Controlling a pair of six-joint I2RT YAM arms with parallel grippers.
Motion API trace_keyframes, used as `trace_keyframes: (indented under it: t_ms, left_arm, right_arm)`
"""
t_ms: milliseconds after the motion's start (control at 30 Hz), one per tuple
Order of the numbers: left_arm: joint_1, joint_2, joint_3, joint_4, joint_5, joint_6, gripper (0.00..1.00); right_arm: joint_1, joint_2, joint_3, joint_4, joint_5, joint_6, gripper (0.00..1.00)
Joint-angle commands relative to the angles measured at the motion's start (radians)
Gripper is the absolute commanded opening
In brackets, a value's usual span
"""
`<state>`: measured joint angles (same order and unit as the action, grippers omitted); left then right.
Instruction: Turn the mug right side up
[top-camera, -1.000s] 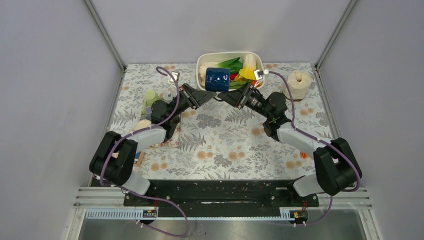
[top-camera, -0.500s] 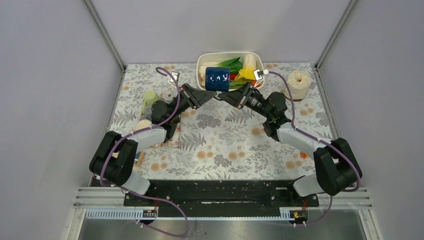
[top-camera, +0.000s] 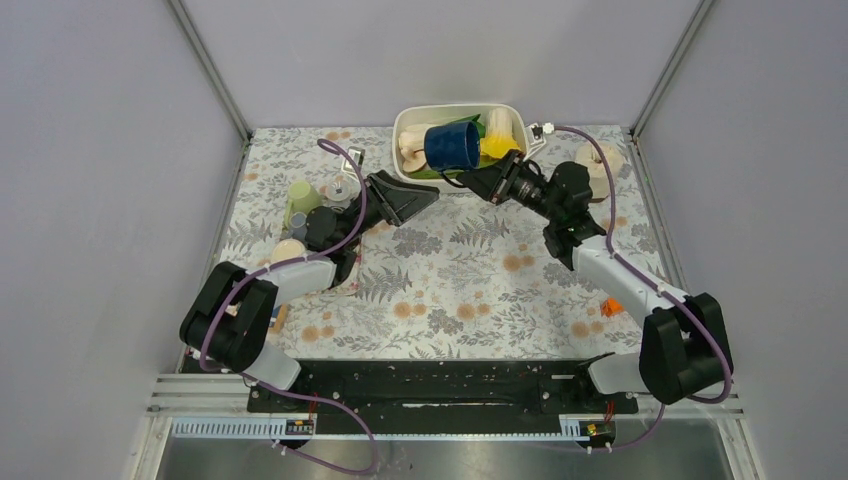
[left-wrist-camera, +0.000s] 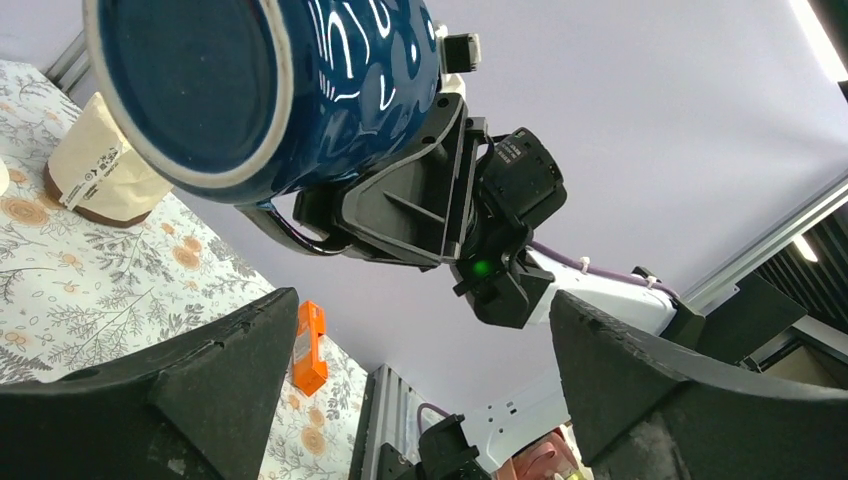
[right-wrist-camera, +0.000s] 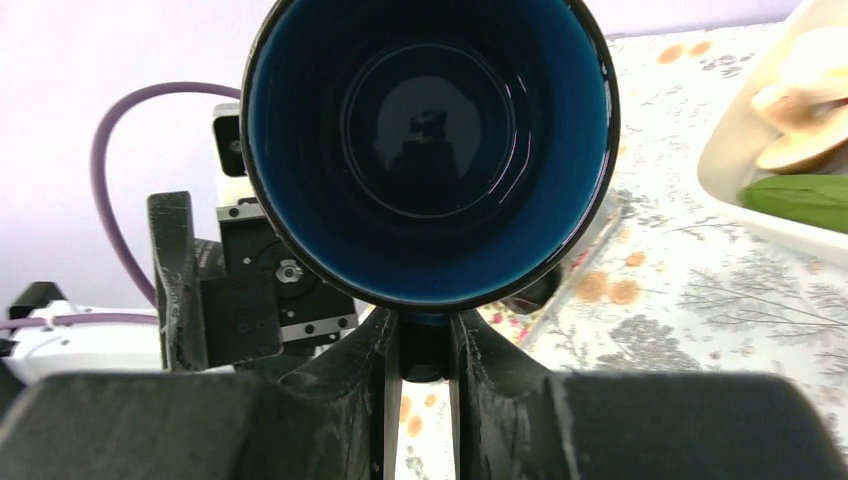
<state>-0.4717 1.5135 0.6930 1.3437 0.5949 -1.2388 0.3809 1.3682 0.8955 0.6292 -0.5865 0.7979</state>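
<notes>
The blue mug (right-wrist-camera: 430, 150), handle (left-wrist-camera: 275, 222) pinched in the right gripper (right-wrist-camera: 422, 340).
The right wrist view shows its glossy inside; left gripper (left-wrist-camera: 420, 370) released.

No readable text is showing; the label (left-wrist-camera: 92, 178) on the beige bag (left-wrist-camera: 65, 150), just below the mug (left-wrist-camera: 300, 90), is appearing too blurred to read.

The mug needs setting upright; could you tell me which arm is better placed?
Right. Its end effector grips the mug and holds it in the air. The left end effector is open, empty and apart from it.
</notes>
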Motion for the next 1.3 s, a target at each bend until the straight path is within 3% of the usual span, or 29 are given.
trace_keyframes:
  t_ms: [0,333,600,733,900,1067,1133,1267]
  left_arm:
    - [-0.001,-0.042,-0.013,0.100,0.012,0.026,0.99]
    - [0.068,-0.092,-0.043,-0.091,0.016,0.199,0.99]
    - [0.195,-0.192,0.023,-0.290,0.134,0.376,0.99]
    - [0.286,-0.274,0.067,-0.565,0.157,0.560,0.99]
    - [0.370,-0.368,0.170,-1.130,0.096,0.909,0.99]
    - [0.455,-0.340,0.312,-1.615,0.133,1.232,0.99]
    - [0.483,-0.320,0.348,-1.765,0.138,1.330,0.99]
    - [0.541,-0.348,0.300,-1.814,0.075,1.446,0.99]
  right_arm:
    - [-0.017,-0.104,0.099,-0.038,0.011,-0.184,0.00]
    - [-0.023,-0.303,0.120,-0.425,0.181,-0.648,0.00]
    - [-0.028,-0.463,0.062,-0.668,0.335,-0.913,0.00]
    - [-0.034,-0.523,0.041,-0.799,0.401,-0.988,0.00]
    - [-0.037,-0.534,0.013,-0.912,0.452,-1.050,0.00]
    - [-0.054,-0.481,-0.030,-0.931,0.452,-1.119,0.00]
    - [-0.071,-0.444,-0.032,-0.938,0.442,-1.135,0.00]
    - [-0.118,-0.367,-0.022,-0.936,0.421,-1.160,0.00]
